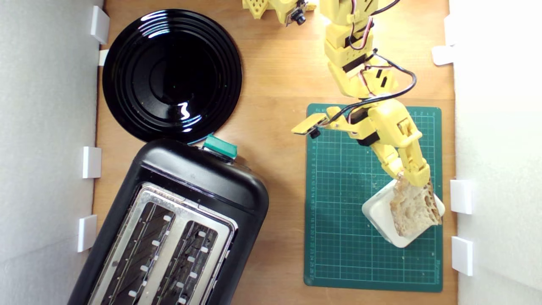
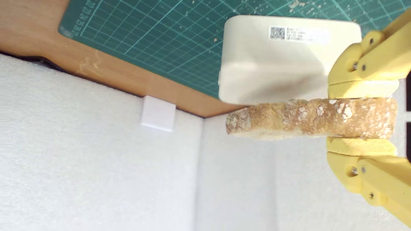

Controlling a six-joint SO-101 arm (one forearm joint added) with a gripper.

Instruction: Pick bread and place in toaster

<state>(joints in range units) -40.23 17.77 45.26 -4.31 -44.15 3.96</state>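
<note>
- One bread slice (image 2: 308, 118) sat clamped in the gripper (image 2: 361, 117) over one cream block (image 1: 381, 212), near the green mat's (image 1: 338, 212) edge.
- One toaster (image 1: 169, 224) — two slots — occupied the table's (image 1: 275, 63) corner, beside one black plate (image 1: 171, 76).

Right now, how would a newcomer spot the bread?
Find the green cutting mat at the exterior view's right. At its far right edge the gripper pinches the bread over a cream block. Unlike that smooth block, it is holey with brown crust.
</note>
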